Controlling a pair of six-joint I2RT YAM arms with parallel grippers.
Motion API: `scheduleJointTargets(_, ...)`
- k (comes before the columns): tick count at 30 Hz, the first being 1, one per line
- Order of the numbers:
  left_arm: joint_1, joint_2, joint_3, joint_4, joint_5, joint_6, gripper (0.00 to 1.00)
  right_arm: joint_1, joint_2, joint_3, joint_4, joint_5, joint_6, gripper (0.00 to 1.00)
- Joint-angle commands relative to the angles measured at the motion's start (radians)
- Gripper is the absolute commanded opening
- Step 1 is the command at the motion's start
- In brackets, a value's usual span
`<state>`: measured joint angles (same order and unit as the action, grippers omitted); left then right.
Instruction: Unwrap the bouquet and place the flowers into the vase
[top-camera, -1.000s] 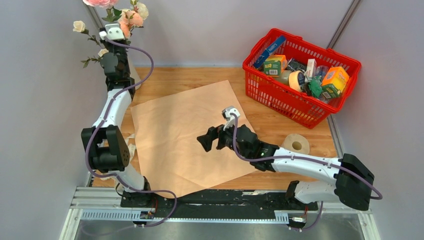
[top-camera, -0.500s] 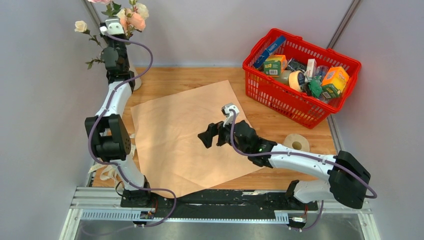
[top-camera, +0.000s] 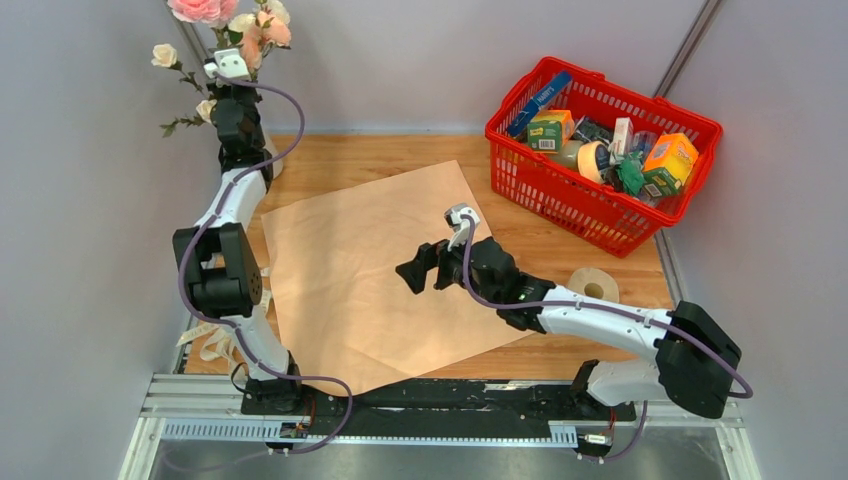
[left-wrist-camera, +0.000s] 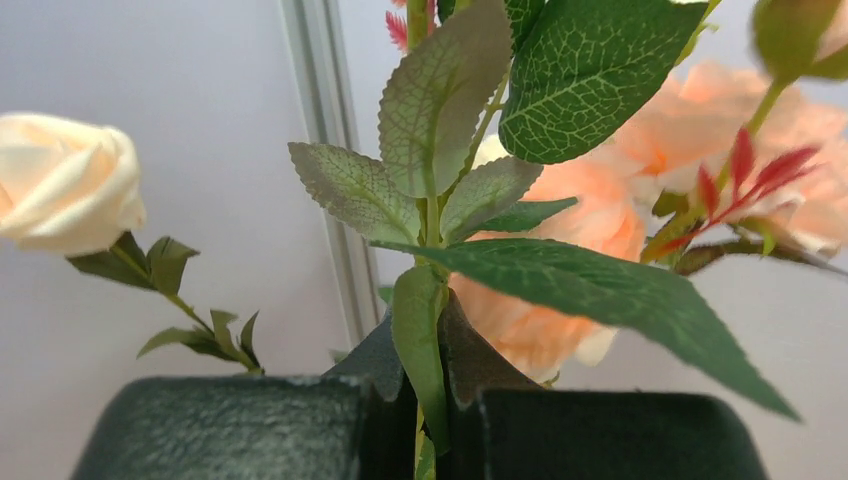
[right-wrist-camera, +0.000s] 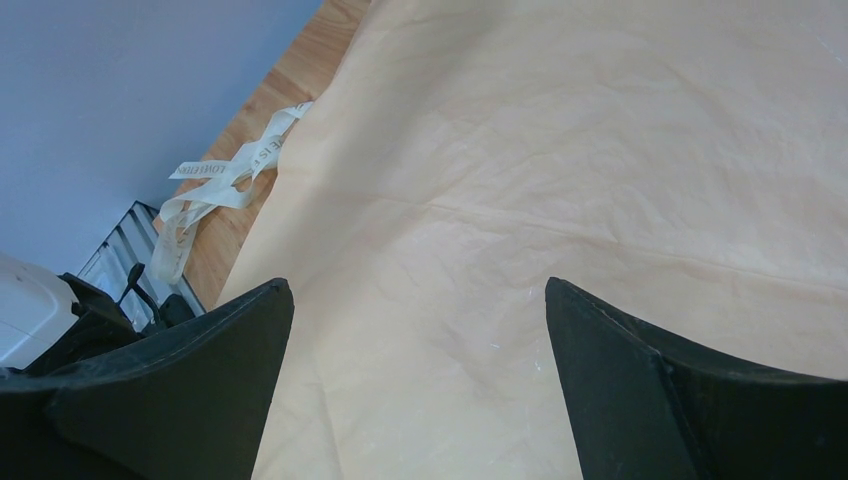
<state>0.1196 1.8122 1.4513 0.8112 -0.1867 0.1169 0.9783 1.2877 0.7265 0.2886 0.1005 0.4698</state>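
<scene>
My left gripper is shut on the green stems of the flowers, which rise straight up between its fingers. From above, the left gripper is raised at the back left corner with pink, peach and cream flowers fanning out over it. Only a sliver of the off-white vase shows behind that arm. The bouquet's peach-tan paper lies spread flat on the table. My right gripper hovers open over the paper, holding nothing.
The cream ribbon lies loose off the paper's left edge, near the left arm's base. A red basket full of groceries stands at the back right. A tan tape roll sits beside the right arm.
My left arm has moved down, lowering the flowers a little in the corner. The right gripper has hardly moved and stays open.
</scene>
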Motion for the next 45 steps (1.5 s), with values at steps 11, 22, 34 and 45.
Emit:
scheduleJointTargets(11, 0.037, 0.042, 0.077, -0.306, -0.036, -0.144, 0.40, -0.013, -0.074, 0.021, 0.011, -0.024, 0.026, 1.00)
scheduleJointTargets(22, 0.038, -0.172, -0.003, -0.613, 0.018, -0.256, 0.61, -0.013, -0.151, 0.016, -0.046, -0.048, 0.053, 1.00)
scheduleJointTargets(34, 0.038, -0.453, -0.183, -0.904, 0.214, -0.405, 0.63, -0.013, -0.217, 0.024, -0.195, -0.025, 0.020, 1.00)
scheduleJointTargets(45, 0.029, -0.648, -0.376, -0.995, 0.761, -0.681, 0.65, -0.013, -0.412, 0.071, -0.497, 0.169, 0.004, 1.00)
